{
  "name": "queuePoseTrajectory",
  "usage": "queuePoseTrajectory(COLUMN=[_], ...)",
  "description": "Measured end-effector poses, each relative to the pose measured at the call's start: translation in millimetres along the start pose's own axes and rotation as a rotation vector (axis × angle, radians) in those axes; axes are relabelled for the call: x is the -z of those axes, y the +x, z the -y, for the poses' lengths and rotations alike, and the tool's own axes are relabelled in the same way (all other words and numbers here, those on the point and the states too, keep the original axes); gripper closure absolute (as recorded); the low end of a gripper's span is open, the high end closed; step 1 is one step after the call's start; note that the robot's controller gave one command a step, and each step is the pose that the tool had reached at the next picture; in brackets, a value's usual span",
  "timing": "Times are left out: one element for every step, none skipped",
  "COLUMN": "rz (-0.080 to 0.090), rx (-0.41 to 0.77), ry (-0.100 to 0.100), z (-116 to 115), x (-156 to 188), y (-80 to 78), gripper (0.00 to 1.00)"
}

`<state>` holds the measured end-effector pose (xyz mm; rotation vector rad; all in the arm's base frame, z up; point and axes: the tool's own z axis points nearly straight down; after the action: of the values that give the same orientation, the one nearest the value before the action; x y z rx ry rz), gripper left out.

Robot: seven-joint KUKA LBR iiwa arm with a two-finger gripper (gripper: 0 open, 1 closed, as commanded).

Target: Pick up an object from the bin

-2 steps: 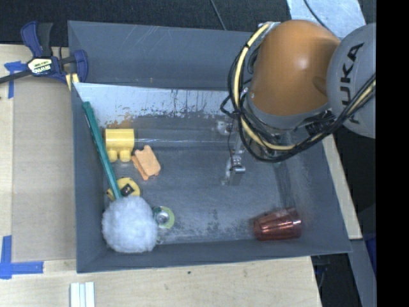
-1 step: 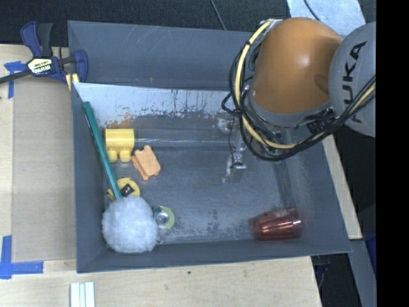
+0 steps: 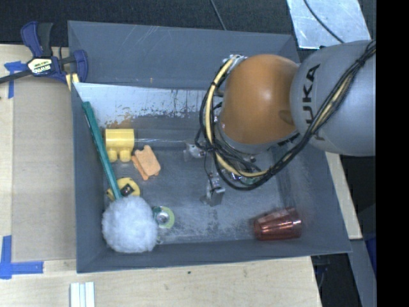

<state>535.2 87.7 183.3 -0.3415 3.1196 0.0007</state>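
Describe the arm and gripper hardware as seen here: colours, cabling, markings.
Rounded silver-grey arm link with dark KUKA lettering, partly visible. A glossy orange dome cover sits at the wrist. Yellow and black cables loop around the dome. Below it is a small grey metal gripper with two slim fingers.

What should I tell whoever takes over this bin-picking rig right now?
Gripper: low over the bare middle of the bin floor, touching none of the things and holding nothing I can see. Whether it is open or shut is not clear.
Things: yellow block and orange piece at the left. Teal stick along the left wall. White fluffy ball in the view's lower-left corner, with a small ring beside it. Reddish cup on its side at lower right.
Done: nothing picked.
Left: grasp one thing and lift it out.
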Motion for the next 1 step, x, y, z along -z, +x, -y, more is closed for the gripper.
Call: queuePoseTrajectory(rz=[0.000], rx=[-0.255], ry=[0.000], z=[-76.4], x=[-21.6], y=[8.5], gripper=[0.00])
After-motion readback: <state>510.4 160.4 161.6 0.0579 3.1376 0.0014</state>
